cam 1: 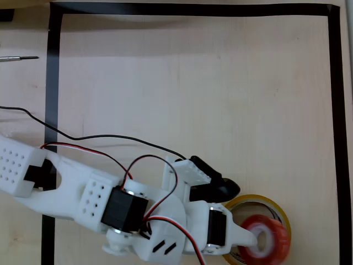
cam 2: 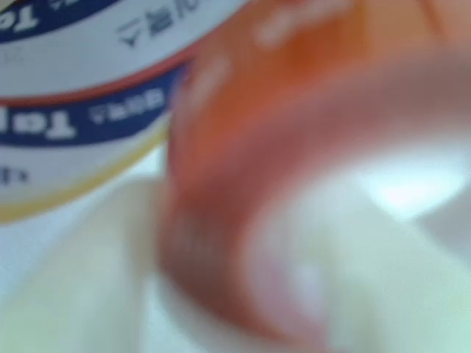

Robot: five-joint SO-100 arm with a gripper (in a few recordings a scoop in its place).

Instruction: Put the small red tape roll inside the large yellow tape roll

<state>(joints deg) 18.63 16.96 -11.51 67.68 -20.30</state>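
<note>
In the overhead view the small red tape roll [cam 1: 268,237] is tilted over the large yellow tape roll [cam 1: 263,200], near the table's lower right, and overlaps the yellow ring's right rim. My gripper [cam 1: 253,239] reaches in from the left and is slightly open at the red roll, with a white finger [cam 1: 242,236] in its centre hole. The other finger is hidden. The wrist view is blurred. It has the red roll [cam 2: 243,147] very close and the yellow roll's white core with blue print [cam 2: 81,95] at the upper left.
Black tape [cam 1: 53,83] frames the wooden work area, and its right strip [cam 1: 340,138] runs close to the rolls. A black cable [cam 1: 83,136] trails over the table to the white arm [cam 1: 110,204]. A thin metal tool [cam 1: 19,57] lies outside the frame at the left.
</note>
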